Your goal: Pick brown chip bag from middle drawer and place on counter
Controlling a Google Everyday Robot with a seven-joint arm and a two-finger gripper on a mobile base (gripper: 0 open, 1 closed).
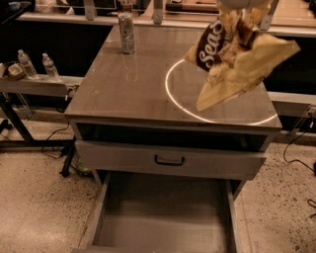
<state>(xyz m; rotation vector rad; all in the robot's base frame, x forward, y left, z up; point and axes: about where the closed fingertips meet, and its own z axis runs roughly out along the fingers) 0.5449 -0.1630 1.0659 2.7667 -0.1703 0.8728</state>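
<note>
The gripper (244,15) sits at the top edge of the view, above the counter's (123,89) far right part, with most of it cut off by the frame. It is clamped on the upper end of the brown chip bag (247,69), which hangs from it in the air above the counter and does not touch the surface. The bag is crumpled and tilted. Its dark-brown face with white script turns toward the counter's left side, and its pale yellow end spreads out toward the counter's right edge and down to a point.

Under the bag, a thin bright white ring (170,94) marks the counter's right half. The bag's lower tip hangs over the inside of that ring. A tall silver can (127,32) stands upright near the counter's far left corner, well apart from the bag.

Below the counter's front edge is a flat grey drawer front with a black handle (169,160). Lower down, the middle drawer (106,207) is pulled out toward the camera, with its grey floor and upright side walls showing. To the counter's left, two water bottles (24,63) stand on a narrow side shelf (37,84).
</note>
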